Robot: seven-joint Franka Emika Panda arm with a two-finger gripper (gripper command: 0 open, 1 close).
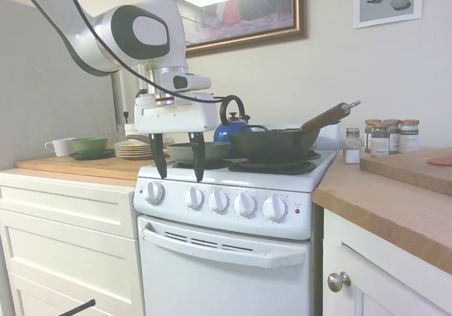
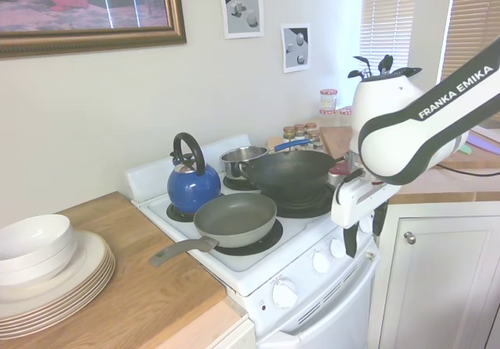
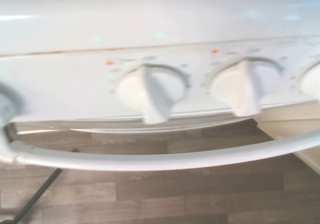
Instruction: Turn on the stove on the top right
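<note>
Only wrist-side: stove (image 3: 75, 91) knobs (image 3: 152, 91) close.

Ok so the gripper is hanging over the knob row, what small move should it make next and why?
Probably lower a little and close in on a round white knob: the open gripper hangs above the white stove's front panel, touching nothing. Which knob runs the top right burner, I can't tell.

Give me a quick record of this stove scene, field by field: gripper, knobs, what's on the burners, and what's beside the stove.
gripper: gripper open, fingers pointing down, in front of the stove edge above the knobs
knobs: five white, in a row on the front panel
burners: blue kettle, grey frying pan, black wok, small steel pot
beside: plates, spice jars
</note>
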